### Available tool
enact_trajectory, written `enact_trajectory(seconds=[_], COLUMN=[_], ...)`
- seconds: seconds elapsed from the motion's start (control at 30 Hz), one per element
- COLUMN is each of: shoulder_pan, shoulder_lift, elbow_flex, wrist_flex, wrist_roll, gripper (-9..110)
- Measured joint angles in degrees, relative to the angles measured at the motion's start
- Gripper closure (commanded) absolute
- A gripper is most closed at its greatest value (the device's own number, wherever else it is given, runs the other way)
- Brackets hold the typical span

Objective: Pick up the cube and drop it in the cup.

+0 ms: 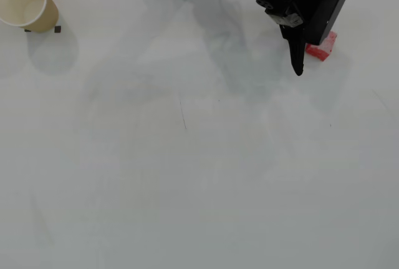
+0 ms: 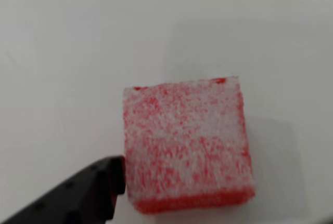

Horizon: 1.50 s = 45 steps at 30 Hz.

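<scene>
Red and whitish, scuffed all over, the cube (image 2: pixel 187 143) fills the wrist view, sitting flat on the white desk (image 2: pixel 78 52). One black finger (image 2: pixel 83 193) comes in from the lower left of that view, its tip right up against the cube's left face, touching or a hair off, too close to call. The other finger is out of frame there, so I cannot tell whether the fingers are clamped or merely set apart around the block.

Up to the overhead view: the gripper (image 1: pixel 303 57) is down at the cube (image 1: pixel 323 47), close to the desk's far edge on the right-hand side. One dark finger (image 1: pixel 297 57) points toward the near edge, just left of the cube; the arm's black body covers the cube's far-left part. Only the red near-right corner shows.

Wide bare desk (image 1: pixel 199 175) spreads across the middle and the whole near half, open room in every direction. Way off at the far-left corner stands the cup (image 1: pixel 25 2), tan with a pale inside, mouth open, well apart from cube and arm.
</scene>
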Motion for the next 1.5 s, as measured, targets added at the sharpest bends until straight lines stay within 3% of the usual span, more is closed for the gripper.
enact_trajectory(seconds=[1.1, 1.23, 1.4, 1.5], shoulder_pan=[1.6, 1.6, 1.6, 1.6], shoulder_lift=[-3.9, -3.9, -3.9, -3.9], elbow_flex=[-4.7, -4.7, -4.7, -4.7], wrist_flex=[0.0, -0.7, -0.7, -0.7], wrist_roll=[0.0, 0.0, 0.0, 0.0], gripper=[55, 80, 91, 92])
